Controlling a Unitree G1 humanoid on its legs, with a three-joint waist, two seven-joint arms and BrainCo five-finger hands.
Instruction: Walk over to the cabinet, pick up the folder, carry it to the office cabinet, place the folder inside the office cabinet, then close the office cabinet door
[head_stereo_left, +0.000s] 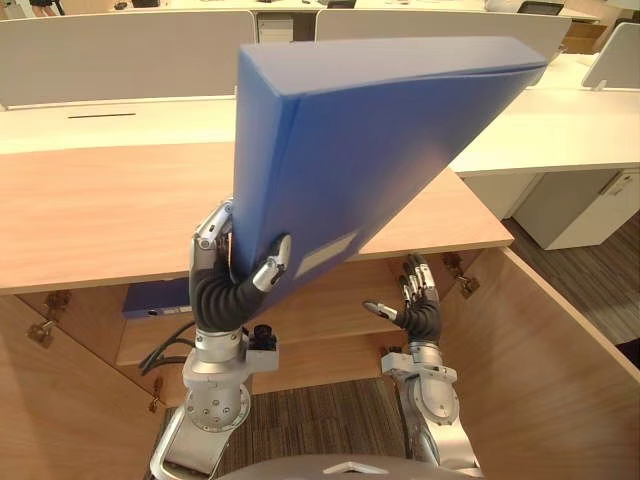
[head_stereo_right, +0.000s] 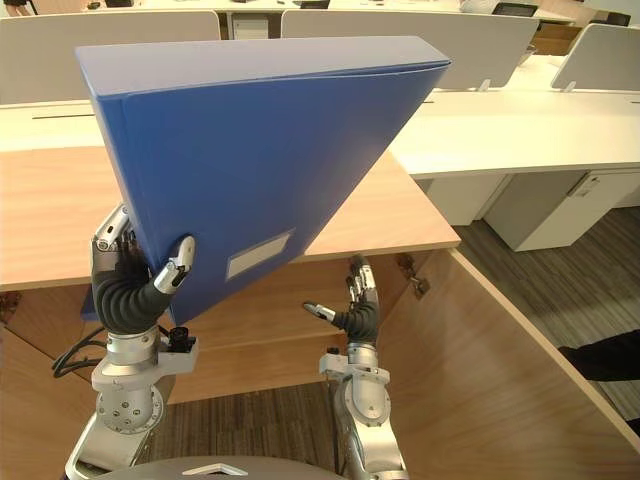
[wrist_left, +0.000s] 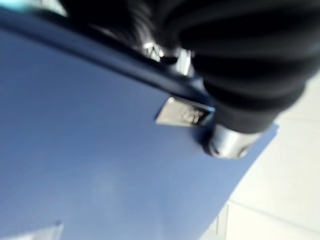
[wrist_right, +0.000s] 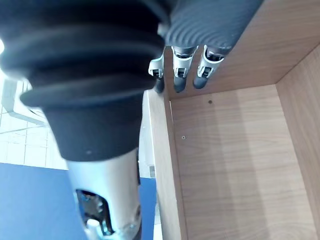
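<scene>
Left robot hand (head_stereo_left: 220, 282) pinches folder (head_stereo_left: 390, 150) bottom corner (raised, tilted).

Behind the folder (head_stereo_right: 260, 160), the left hand's (head_stereo_right: 125, 285) fingers are mostly hidden.

White desks (head_stereo_left: 560, 130) with grey dividers (head_stereo_left: 120, 55) stand behind; a white unit (head_stereo_left: 585, 205) sits beneath one, on striped carpet (head_stereo_left: 320, 415).

**Head stereo pair and two wrist cameras at one moment.**
Both eye views look down from the head, slightly offset sideways. They share the thick blue folder (head_stereo_right: 260, 170), light wooden cabinet top (head_stereo_left: 110, 215), left hand (head_stereo_left: 222, 295) and right hand (head_stereo_left: 420, 315). The left wrist view sits very close against the folder's face. The right wrist view looks past that hand into the wooden cabinet compartment (wrist_right: 240, 165).
</scene>
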